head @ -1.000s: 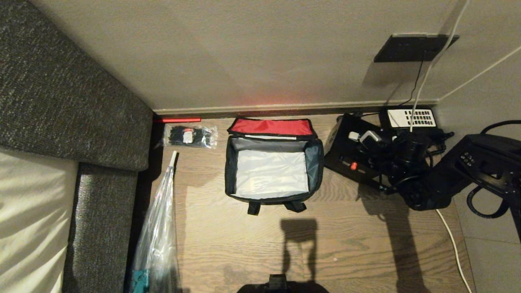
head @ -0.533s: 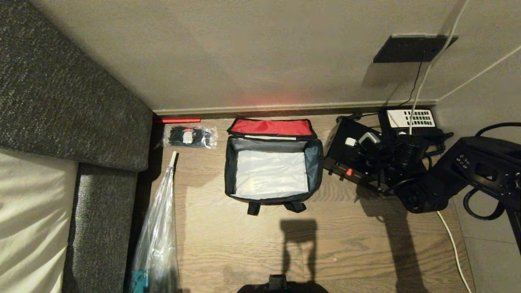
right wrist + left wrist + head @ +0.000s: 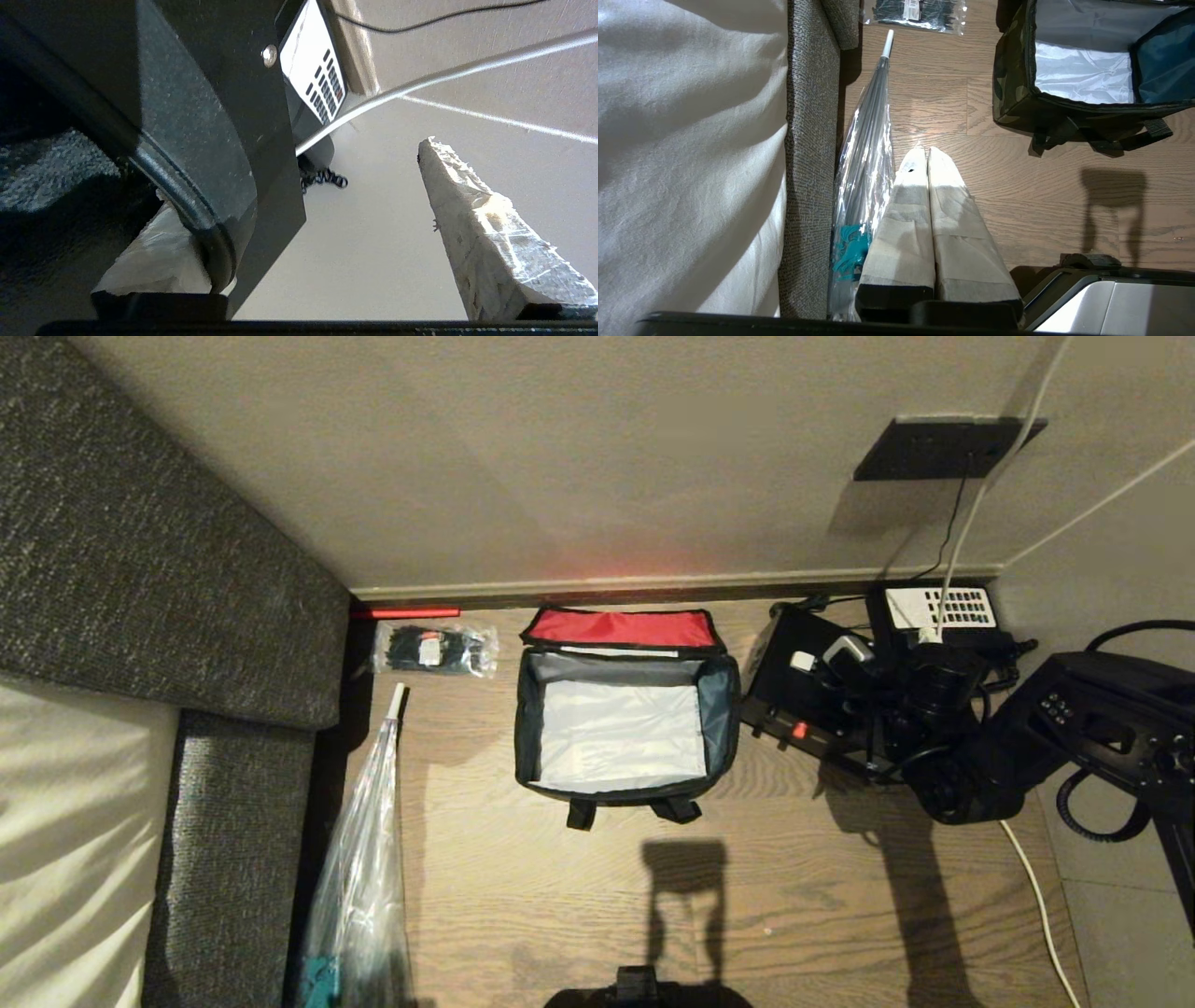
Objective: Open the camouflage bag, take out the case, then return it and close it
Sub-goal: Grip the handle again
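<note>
The camouflage bag (image 3: 525, 728) stands open on the wood floor, its red-lined lid (image 3: 621, 627) flipped back against the wall and only silver lining showing inside. Its camouflage side (image 3: 1013, 93) shows in the left wrist view. The black case (image 3: 794, 695) lies right of the bag, a red-orange mark on its near side. My right gripper (image 3: 826, 656) hovers over the case, open. In the right wrist view one finger (image 3: 490, 233) stands clear of the case (image 3: 201, 116), which partly hides the other. My left gripper (image 3: 924, 151) is shut and empty, parked low at the left.
A black telephone with white keypad (image 3: 941, 607) sits behind the case by the wall. A grey sofa (image 3: 140, 569) fills the left. A packet of black ties (image 3: 434, 649) and a wrapped umbrella (image 3: 364, 859) lie beside it. A white cable (image 3: 1027, 887) crosses the floor.
My right gripper has opened and let go of the case. The case has shifted slightly towards the bag. The bag and the left arm have not moved.
</note>
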